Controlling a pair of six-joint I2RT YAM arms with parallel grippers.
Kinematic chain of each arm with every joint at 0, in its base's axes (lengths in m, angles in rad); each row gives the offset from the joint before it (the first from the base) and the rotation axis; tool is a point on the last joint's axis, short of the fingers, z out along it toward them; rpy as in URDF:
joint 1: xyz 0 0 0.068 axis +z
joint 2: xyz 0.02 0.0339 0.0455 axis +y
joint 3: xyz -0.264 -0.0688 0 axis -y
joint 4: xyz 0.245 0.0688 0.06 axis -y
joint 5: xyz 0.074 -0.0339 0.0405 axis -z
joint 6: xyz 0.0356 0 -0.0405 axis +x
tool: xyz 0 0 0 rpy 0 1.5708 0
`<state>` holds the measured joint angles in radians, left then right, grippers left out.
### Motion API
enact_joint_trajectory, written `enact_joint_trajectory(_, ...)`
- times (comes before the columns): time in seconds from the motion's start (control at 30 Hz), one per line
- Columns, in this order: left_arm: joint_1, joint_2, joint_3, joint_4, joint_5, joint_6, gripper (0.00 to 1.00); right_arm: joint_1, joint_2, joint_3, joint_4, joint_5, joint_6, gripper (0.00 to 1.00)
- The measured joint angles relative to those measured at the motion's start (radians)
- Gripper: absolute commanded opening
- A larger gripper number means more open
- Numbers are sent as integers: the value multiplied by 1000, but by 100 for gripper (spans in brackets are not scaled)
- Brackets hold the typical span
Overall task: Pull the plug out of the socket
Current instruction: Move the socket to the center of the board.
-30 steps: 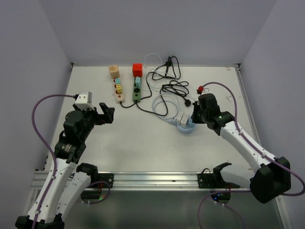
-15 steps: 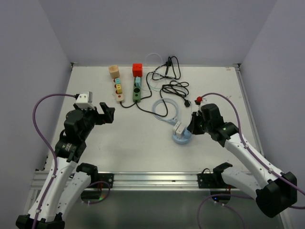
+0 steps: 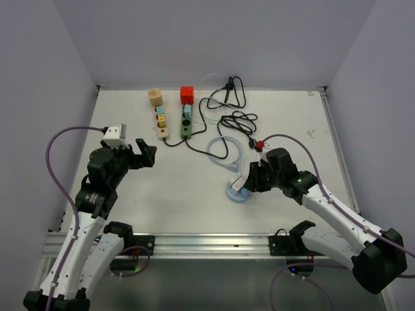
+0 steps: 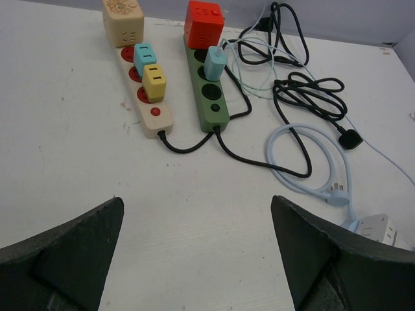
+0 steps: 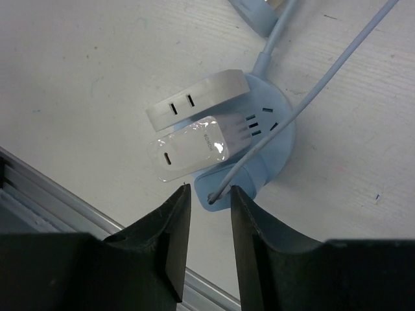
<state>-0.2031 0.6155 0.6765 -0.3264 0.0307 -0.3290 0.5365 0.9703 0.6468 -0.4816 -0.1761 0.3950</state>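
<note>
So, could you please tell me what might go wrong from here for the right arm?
The round blue socket lies loose, with the left fingers far off, so a pull may drag it along. The thin cable runs into the gap between the right fingers; closing might pinch it, not a plug. The two white plugs sit close together; both could get caught.

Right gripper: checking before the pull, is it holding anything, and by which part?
Cannot be told: the right gripper straddles the cable end of the blue plug, jaws narrowly apart; contact isn't visible.
</note>
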Motion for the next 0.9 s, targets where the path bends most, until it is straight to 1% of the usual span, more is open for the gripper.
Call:
enact_joint_trajectory(0.07, 0, 1, 0, 1, 3, 0, 100, 0, -4, 0, 3, 0, 1, 45)
enact_joint_trajectory(0.1, 0, 1, 0, 2, 3, 0, 99, 0, -10, 0, 4, 1, 2, 52)
enact_joint_trajectory(0.2, 0, 1, 0, 3, 7, 0, 100, 1, -32, 0, 3, 2, 3, 61)
enact_joint_trajectory(0.27, 0, 1, 0, 3, 10, 0, 100, 1, -55, 0, 3, 2, 0, 64)
enact_joint_trajectory(0.47, 0, 11, -2, 9, 50, 2, 100, 6, -121, -2, 5, 9, -21, 68)
enact_joint_trajectory(0.67, 0, 45, -4, 19, 113, 10, 100, 27, -219, -27, 23, 59, -32, 69)
enact_joint_trajectory(0.8, 0, 57, -5, 26, 150, 8, 100, 60, -216, -32, 27, 87, -43, 68)
enact_joint_trajectory(0.9, -6, 71, -5, 43, 176, -6, 100, 129, -195, -41, 36, 127, -59, 68)
